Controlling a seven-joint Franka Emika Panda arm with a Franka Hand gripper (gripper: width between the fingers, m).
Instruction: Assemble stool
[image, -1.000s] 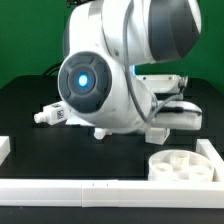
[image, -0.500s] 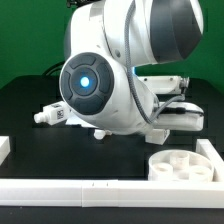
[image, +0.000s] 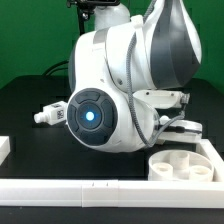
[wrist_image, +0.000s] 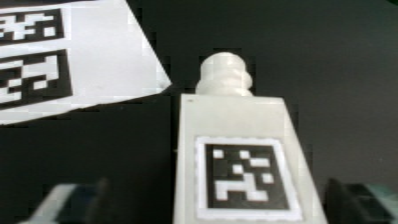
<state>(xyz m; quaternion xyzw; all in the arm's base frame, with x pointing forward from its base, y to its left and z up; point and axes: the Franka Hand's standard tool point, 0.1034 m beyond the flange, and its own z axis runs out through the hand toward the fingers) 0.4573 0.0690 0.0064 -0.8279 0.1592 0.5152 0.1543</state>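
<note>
In the wrist view a chunky white stool leg (wrist_image: 237, 130) lies lengthwise between my fingers, its square tag facing the camera and its rounded peg end pointing away. My gripper (wrist_image: 217, 200) is open, and a dark gap shows between the leg and each finger (wrist_image: 71, 203). In the exterior view the arm's body hides the gripper and this leg. The round white seat (image: 184, 165) rests at the front on the exterior view's right. Another tagged leg (image: 52, 115) lies on the black table at the exterior view's left.
The marker board (wrist_image: 71, 60) lies to the left of the leg in the wrist view. A long white rail (image: 100, 189) runs along the front, with shorter rail pieces at the exterior view's left (image: 5, 148) and right (image: 211, 152). The table (image: 30, 100) is black.
The arm has dropped lower and swung toward the exterior view's right; its blue-lit joint now sits nearer the table. The seat and the far leg stay put.
</note>
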